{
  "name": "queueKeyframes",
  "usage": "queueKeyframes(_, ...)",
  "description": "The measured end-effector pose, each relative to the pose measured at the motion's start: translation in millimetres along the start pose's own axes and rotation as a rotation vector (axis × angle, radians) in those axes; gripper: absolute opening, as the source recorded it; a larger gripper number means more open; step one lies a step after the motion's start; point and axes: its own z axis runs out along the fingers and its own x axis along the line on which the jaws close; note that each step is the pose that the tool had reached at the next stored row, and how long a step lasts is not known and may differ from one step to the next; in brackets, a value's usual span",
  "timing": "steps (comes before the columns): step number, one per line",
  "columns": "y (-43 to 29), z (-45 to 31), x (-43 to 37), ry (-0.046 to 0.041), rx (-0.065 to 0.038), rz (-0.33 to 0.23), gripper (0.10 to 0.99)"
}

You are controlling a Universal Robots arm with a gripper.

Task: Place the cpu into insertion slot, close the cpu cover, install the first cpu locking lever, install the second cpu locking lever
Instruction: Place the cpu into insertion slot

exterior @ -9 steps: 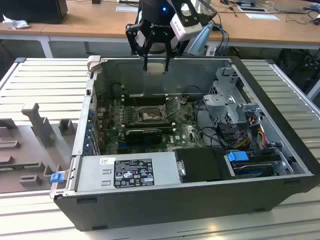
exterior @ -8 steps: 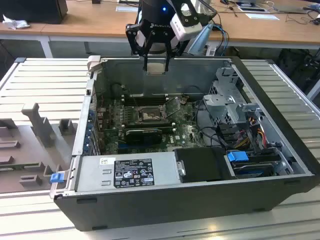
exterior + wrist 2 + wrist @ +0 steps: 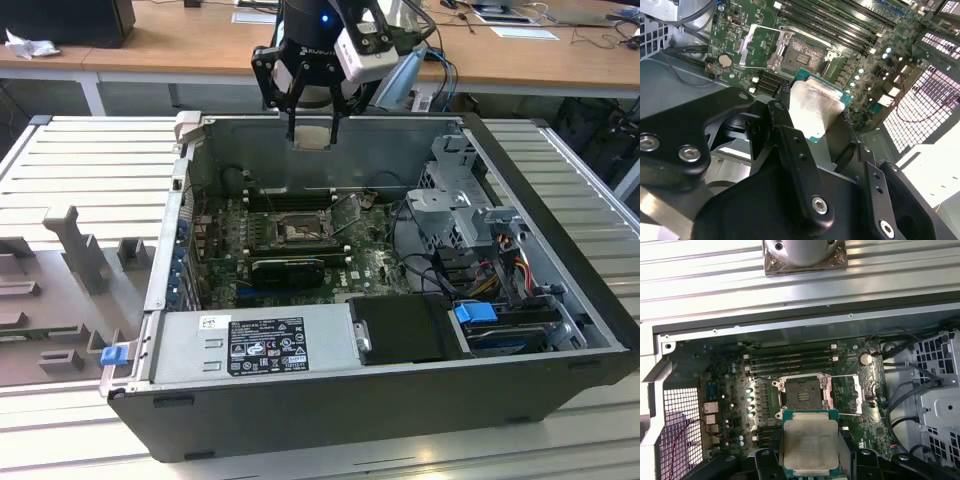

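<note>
Ribbed metal bench carrying 1 open computer case laid on its side; grey power supply along the case edge nearest the exterior view; green motherboard on the case floor; black gripper raised above the case interior, its 2 fingers closed on opposite edges of the cpu; cpu cover, a thin silvery frame, swung open to one side of the socket; insertion slot exposed, dark contact field visible, just beside the long black memory slots; cpu held level, pale metal face toward the wrist cameras, well apart from the insertion slot and clear of the motherboard.
</note>
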Motion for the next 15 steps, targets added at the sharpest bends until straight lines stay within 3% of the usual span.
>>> queueKeyframes(11, -0.2, 2.5, 0.0, -0.0001, 0.000, 0.000, 0.529)
queueKeyframes(15, -0.2, 2.7, -0.1, -0.0026, -0.001, 0.029, 0.529)
